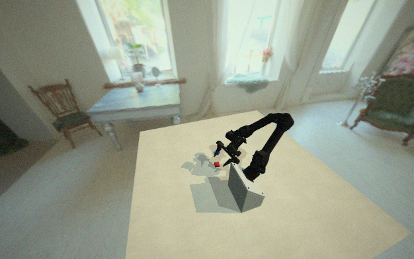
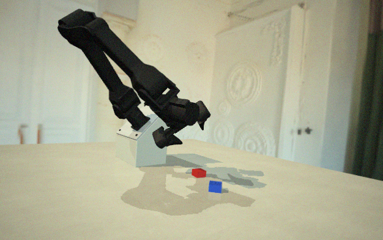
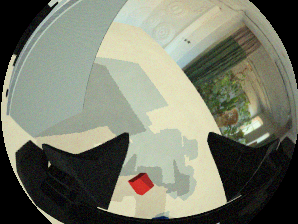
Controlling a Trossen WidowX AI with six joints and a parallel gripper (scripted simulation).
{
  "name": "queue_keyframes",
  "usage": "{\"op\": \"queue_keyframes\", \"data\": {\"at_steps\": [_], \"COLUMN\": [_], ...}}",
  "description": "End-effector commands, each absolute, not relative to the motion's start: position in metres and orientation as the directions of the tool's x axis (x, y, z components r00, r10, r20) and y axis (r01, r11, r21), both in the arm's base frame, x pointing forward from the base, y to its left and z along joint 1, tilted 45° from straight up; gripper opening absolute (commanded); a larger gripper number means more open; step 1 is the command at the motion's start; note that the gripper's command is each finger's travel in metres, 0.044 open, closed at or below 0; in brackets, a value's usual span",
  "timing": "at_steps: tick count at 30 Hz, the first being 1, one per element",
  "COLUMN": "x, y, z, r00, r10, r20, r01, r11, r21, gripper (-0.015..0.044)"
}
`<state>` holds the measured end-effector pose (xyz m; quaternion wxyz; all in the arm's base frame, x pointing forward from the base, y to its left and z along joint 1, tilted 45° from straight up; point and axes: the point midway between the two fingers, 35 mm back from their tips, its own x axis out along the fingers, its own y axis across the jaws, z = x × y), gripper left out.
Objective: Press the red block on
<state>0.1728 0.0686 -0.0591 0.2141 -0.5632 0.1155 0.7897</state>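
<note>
No readable writing on blocks

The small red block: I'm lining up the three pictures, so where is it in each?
Small red block:
Top: just below centre, left of the grey wedge-shaped base.
Exterior: below centre, right of the base.
Wrist: low, slightly left of centre.
Shared landmark: that base.

Top view: high, far back, tilted down toward the windows (image 1: 251, 39) at 12 o'clock.
Exterior view: low, nearer, across the tabletop (image 1: 178, 224) (image 2: 76, 196) toward the base at 11.
Wrist view: closest, over the red block (image 1: 217, 164) (image 2: 199, 173) (image 3: 141, 184), shared by all.
</note>
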Motion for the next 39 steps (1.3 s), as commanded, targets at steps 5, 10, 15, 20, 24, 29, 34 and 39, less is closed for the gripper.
{"op": "queue_keyframes", "data": {"at_steps": [5, 10, 15, 20, 24, 29, 34, 39], "x": [0.168, 0.163, 0.159, 0.157, 0.156, 0.157, 0.158, 0.159], "y": [0.071, 0.073, 0.076, 0.078, 0.082, 0.086, 0.091, 0.097], "z": [-0.063, -0.068, -0.071, -0.072, -0.072, -0.072, -0.071, -0.069], "r00": [-0.309, -0.333, -0.327, -0.289, -0.236, -0.162, -0.082, 0.003], "r10": [0.111, -0.035, -0.183, -0.325, -0.431, -0.529, -0.601, -0.655], "r20": [-0.945, -0.942, -0.927, -0.9, -0.871, -0.833, -0.795, -0.755], "r01": [-0.659, -0.849, -0.94, -0.928, -0.835, -0.677, -0.471, -0.215], "r11": [-0.741, -0.423, -0.036, 0.327, 0.548, 0.674, 0.726, 0.737], "r21": [0.128, 0.316, 0.339, 0.18, -0.045, -0.297, -0.501, -0.641], "gripper": [0.044, 0.044, 0.044, 0.044, 0.044, 0.044, 0.044, 0.044]}}
